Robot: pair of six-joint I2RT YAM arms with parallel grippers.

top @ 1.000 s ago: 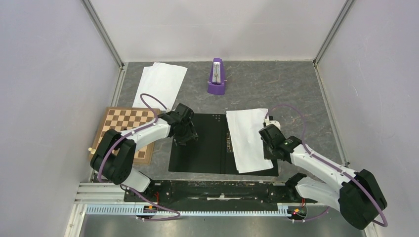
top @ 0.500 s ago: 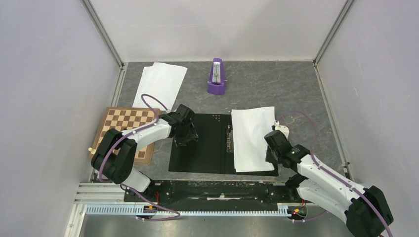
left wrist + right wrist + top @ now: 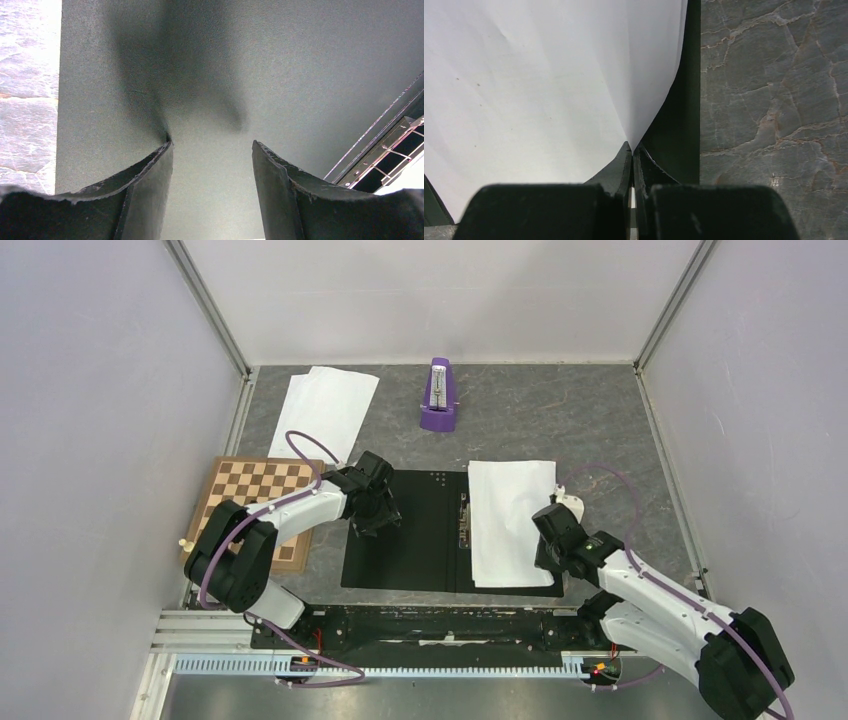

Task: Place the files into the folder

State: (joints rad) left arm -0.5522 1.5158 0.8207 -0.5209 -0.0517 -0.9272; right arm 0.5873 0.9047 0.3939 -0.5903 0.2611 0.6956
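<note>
The folder point(image 3: 410, 540) lies open near the front, black inside up, with its metal spine clip point(image 3: 464, 520) down the middle. A white file sheet point(image 3: 508, 520) lies over the folder's right half. My right gripper point(image 3: 548, 540) is shut on that sheet's right edge; in the right wrist view its jaws point(image 3: 632, 150) pinch the paper point(image 3: 549, 85) above the black folder point(image 3: 681, 125). My left gripper point(image 3: 368, 512) is open, fingers down on the folder's left half point(image 3: 225, 75), near its left edge. More white files point(image 3: 325, 410) lie at the back left.
A brown chessboard point(image 3: 255, 502) lies left of the folder, under my left arm. A purple metronome point(image 3: 438, 398) stands at the back centre. Grey walls close in the stone-patterned table point(image 3: 600, 430) on three sides.
My right gripper turned the sheet a little, squaring it over the folder's right half and uncovering more of the spine clip. The left arm has not moved.
</note>
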